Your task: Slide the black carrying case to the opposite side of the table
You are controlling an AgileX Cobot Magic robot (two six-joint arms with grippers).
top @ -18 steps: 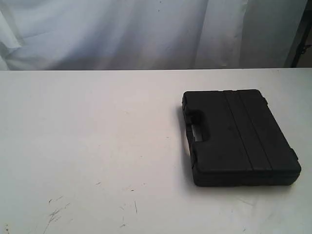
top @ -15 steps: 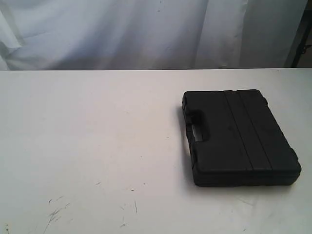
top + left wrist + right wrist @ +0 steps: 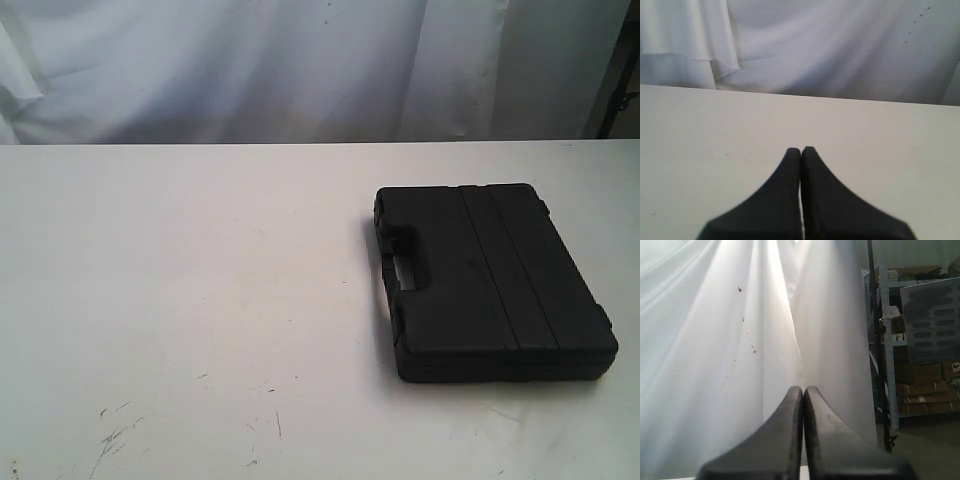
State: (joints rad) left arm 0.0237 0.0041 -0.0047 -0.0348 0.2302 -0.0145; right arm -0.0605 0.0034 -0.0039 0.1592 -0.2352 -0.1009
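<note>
Tabletop (image 3: 180,280) stretched wide and open beyond the handle slot (image 3: 405,272) of the case (image 3: 490,280), which lay flat on it, touched by neither gripper. The left gripper (image 3: 801,149) had its jaws pressed together, holding nothing, with white surface ahead of them. The right gripper (image 3: 803,388) was likewise closed and empty, facing the curtain (image 3: 715,340).

Case (image 3: 490,280): black, flat, ribbed top. Lies on white bench (image 3: 200,280) near its right edge, handle slot (image 3: 405,272) toward the left edge. Scuffs (image 3: 115,435) by front left corner. White curtain (image 3: 250,70) behind.
</note>
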